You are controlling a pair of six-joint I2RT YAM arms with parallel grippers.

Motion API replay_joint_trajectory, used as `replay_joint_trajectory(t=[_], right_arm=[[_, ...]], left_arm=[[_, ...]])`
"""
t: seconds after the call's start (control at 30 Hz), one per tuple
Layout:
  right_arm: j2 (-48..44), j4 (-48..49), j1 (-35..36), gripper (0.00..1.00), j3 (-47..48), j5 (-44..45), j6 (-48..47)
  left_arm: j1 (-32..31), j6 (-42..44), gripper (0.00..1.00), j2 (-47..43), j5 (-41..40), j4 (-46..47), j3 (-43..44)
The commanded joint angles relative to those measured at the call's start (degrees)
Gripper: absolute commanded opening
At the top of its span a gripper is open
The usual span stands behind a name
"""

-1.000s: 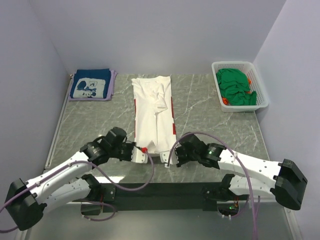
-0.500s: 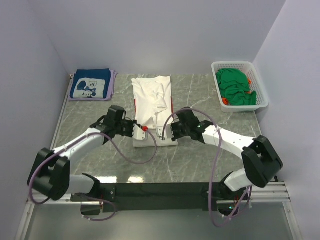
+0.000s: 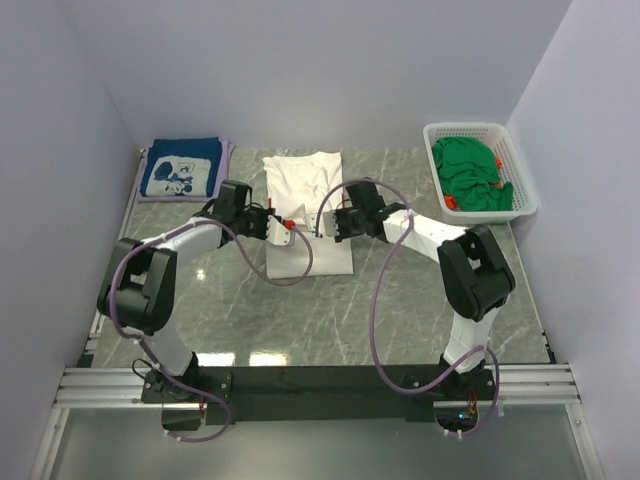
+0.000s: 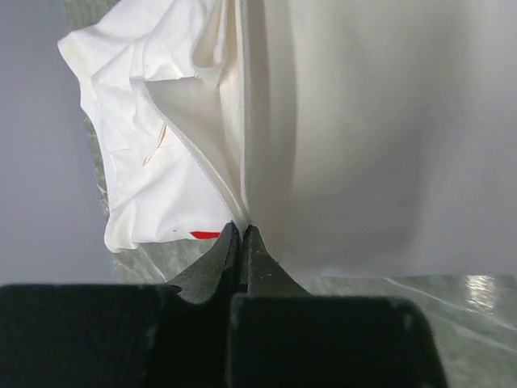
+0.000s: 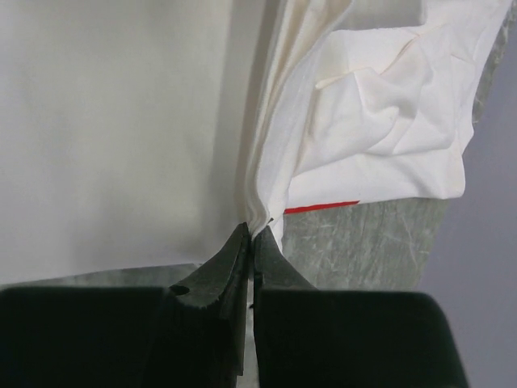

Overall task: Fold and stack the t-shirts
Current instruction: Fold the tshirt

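Note:
The white t-shirt (image 3: pixel 305 215) lies in the middle of the table, its near part doubled back over the far part. My left gripper (image 3: pixel 287 224) is shut on its left corner, seen up close as white cloth (image 4: pixel 339 137) pinched at the fingertips (image 4: pixel 242 230). My right gripper (image 3: pixel 322 224) is shut on the right corner, with the hem (image 5: pixel 266 194) bunched between its tips (image 5: pixel 252 234). A folded navy t-shirt (image 3: pixel 181 170) with white cartoon print lies at the far left. Green t-shirts (image 3: pixel 470 172) fill the basket.
A white lattice basket (image 3: pixel 521 165) stands at the far right corner. The navy shirt rests on a lilac cloth (image 3: pixel 226 170). Walls close in the table on the left, back and right. A metal rail (image 3: pixel 300 382) runs along the near edge.
Both grippers have carried the white t-shirt's near edge away from me, from the table's front to over its middle, folding the shirt in half.

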Motion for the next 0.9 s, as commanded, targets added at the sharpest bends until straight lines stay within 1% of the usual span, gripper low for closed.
replay_joint_trajectory(t=[0.0,0.03,0.07,0.13,0.17,0.2,0.23,0.27,0.33,0.37,0.4,0.47,0.5,0.57,0.6,0.63,0.67,0.7,0.77,0.8,0.83,0.87], right_arm=[[3.02,1.48,-1.24,0.00,3.73,0.91,-0.95],[3.63,2.27,-1.24,0.00,4.17,1.44,-0.68],[4.60,3.93,-1.24,0.06,4.44,2.49,0.36],[5.22,5.44,-1.41,0.10,5.31,3.11,1.86],[5.40,6.31,-1.41,0.12,5.58,3.37,3.44],[5.40,8.06,-1.41,0.24,5.84,3.64,4.32],[5.31,8.78,-1.50,0.31,6.11,4.42,5.03],[4.61,9.30,-1.41,0.39,6.02,4.69,6.43],[3.21,10.98,-1.68,0.59,5.24,5.57,7.93],[1.20,10.89,-1.94,0.59,5.06,5.66,9.41],[-0.04,9.33,-2.11,0.59,4.97,5.57,9.95],[-4.52,7.65,-2.55,0.59,4.18,4.53,11.96],[-6.01,4.16,-2.56,0.59,3.83,4.00,12.24],[-10.57,1.41,-2.47,0.59,1.72,2.16,13.55],[-11.90,-1.73,-2.38,0.58,0.24,1.28,13.82],[-13.66,-2.81,-1.86,0.56,-0.65,0.92,15.13],[-14.20,-3.69,-1.42,0.53,-1.35,0.39,15.66],[-14.46,-5.26,-1.15,0.49,-2.67,0.56,16.19],[-14.73,-5.28,-0.45,0.43,-3.90,0.65,18.90],[-14.73,-5.11,-0.45,0.37,-4.43,-0.13,20.22],[-13.95,-5.71,-0.36,0.34,-4.00,-0.84,21.72],[-13.24,-6.94,-0.36,0.32,-3.13,-1.63,24.95]], left_arm=[[1.54,2.40,0.01,3.83,1.99,2.50,4.68],[1.63,2.40,0.01,4.62,1.47,3.03,5.12],[1.72,2.49,0.01,6.37,1.03,2.60,6.08],[2.07,2.32,0.03,7.70,0.15,2.59,7.06],[2.51,1.88,0.06,8.31,-0.02,3.20,6.97],[2.77,1.70,0.10,8.49,-0.20,4.51,6.89],[2.86,0.56,0.15,8.49,-0.38,5.48,6.71],[3.12,-0.58,0.24,8.06,-1.07,6.89,5.93],[3.74,-3.64,0.31,7.00,-1.08,7.87,5.74],[4.35,-4.88,0.36,5.35,-1.17,7.35,5.92],[4.71,-6.20,0.38,4.46,-1.26,6.73,5.92],[5.84,-9.72,0.44,0.61,-1.17,4.01,5.39],[6.20,-10.95,0.45,-0.90,-0.39,3.30,5.04],[6.64,-15.34,0.45,-5.19,0.50,-1.42,3.90],[6.64,-17.09,0.45,-6.44,1.54,-3.71,3.46],[6.64,-19.64,0.46,-7.58,2.60,-5.91,2.24],[6.47,-21.14,0.47,-9.94,3.48,-8.11,1.18],[6.21,-25.85,0.48,-11.09,4.27,-7.69,-0.31],[5.24,-28.97,0.48,-13.47,4.80,-7.07,-3.74],[4.98,-30.37,0.47,-13.91,5.24,-6.55,-4.53],[4.80,-34.82,0.47,-14.18,5.51,-5.94,-5.24],[4.80,-37.30,0.45,-13.66,6.29,-6.02,-4.90]])
